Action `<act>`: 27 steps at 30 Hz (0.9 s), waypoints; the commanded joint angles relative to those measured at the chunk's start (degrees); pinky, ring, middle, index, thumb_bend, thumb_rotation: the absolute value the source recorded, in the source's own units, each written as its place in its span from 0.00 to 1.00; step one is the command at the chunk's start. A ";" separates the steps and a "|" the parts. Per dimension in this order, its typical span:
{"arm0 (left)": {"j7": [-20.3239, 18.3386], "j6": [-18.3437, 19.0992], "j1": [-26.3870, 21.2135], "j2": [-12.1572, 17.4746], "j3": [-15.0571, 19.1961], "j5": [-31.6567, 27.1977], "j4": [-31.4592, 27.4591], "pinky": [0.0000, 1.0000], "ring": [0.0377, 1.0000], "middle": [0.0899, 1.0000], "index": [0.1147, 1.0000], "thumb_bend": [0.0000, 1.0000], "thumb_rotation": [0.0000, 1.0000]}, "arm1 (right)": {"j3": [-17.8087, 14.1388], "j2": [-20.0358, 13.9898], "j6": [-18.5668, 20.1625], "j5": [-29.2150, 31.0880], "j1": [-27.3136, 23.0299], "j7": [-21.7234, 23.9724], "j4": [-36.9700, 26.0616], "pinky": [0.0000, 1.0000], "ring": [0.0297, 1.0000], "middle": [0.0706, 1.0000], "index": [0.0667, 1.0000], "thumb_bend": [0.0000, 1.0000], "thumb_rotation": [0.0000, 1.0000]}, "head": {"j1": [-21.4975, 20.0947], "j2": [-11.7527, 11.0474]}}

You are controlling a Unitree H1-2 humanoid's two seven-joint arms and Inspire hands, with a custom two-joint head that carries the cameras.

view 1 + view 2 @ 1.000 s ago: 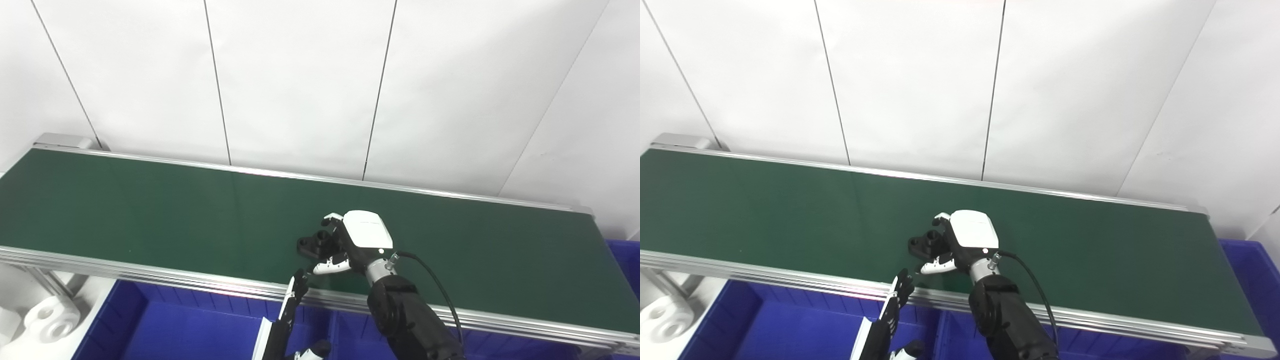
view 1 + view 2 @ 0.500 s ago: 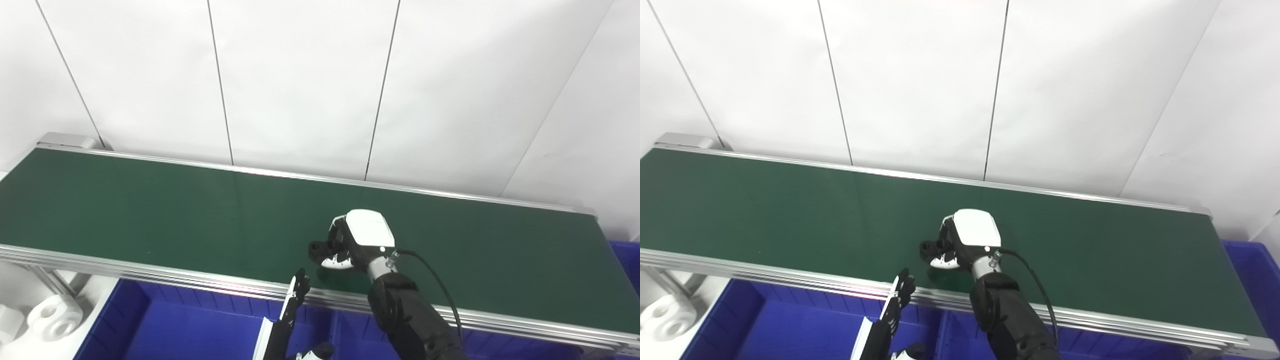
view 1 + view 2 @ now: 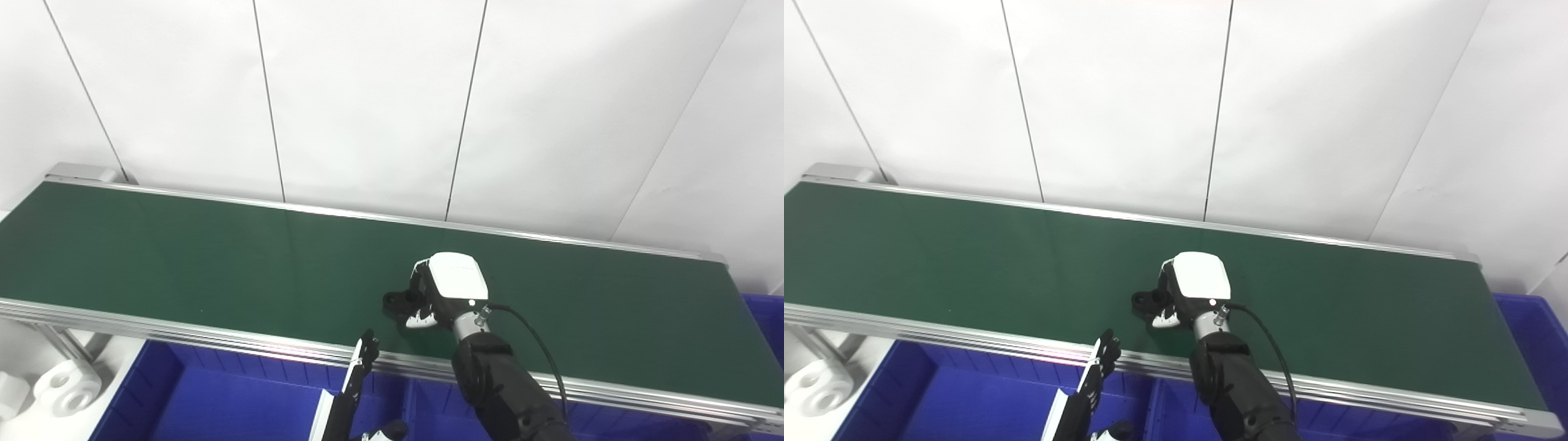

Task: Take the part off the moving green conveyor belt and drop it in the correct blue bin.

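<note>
Right hand is over the belt, curled around the black part, grasping it. White back of the hand faces up, fingers wrap down over the part's right end; the thumb tip shows white just under it. Can't tell if the part is off the belt surface or just pinned against it.

Part location: on the near half of the belt, about mid-length, just beside the near rail. Only its left end sticks out of the hand; the rest is hidden under the palm. Long axis looks roughly along the belt, but too much is covered to be sure.

Key relation: the part lies on the left, fingertip side of the right hand, inside the grasp. The forearm comes up across the near rail from the bins, so the way to the drop is straight back toward the robot, over that rail.

Left hand is lower, at the near rail left of the right forearm, fingers straight and apart, holding nothing. It's near the part but not on it; right hand owns this one.

Likely step: grasp closed, lift next. Risk: the hold is on one end only, so the part could pivot on lift.

White parts sit off the left end of the bins, outside the belt frame.
</note>
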 commanded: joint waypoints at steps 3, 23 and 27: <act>0.62 -2.18 0.97 -2.96 -2.07 0.28 -0.65 0.97 0.96 0.97 1.00 0.75 0.86 | -0.29 -0.49 0.79 0.67 -0.32 0.91 -4.07 0.15 0.20 0.26 0.45 0.50 0.15 | -0.75 0.05; -6.81 -1.64 1.89 0.10 3.91 -4.58 -5.78 1.00 0.98 0.99 1.00 0.76 0.92 | -2.76 -10.48 8.21 -5.71 14.73 17.15 -49.33 0.12 0.16 0.21 0.44 0.50 0.15 | -14.37 5.82; -9.65 -0.17 2.13 0.78 6.67 -5.73 -7.98 0.99 0.96 0.98 1.00 0.77 0.92 | -3.25 -12.52 8.90 -7.15 19.68 19.58 -52.98 0.13 0.17 0.23 0.45 0.50 0.15 | -17.82 8.53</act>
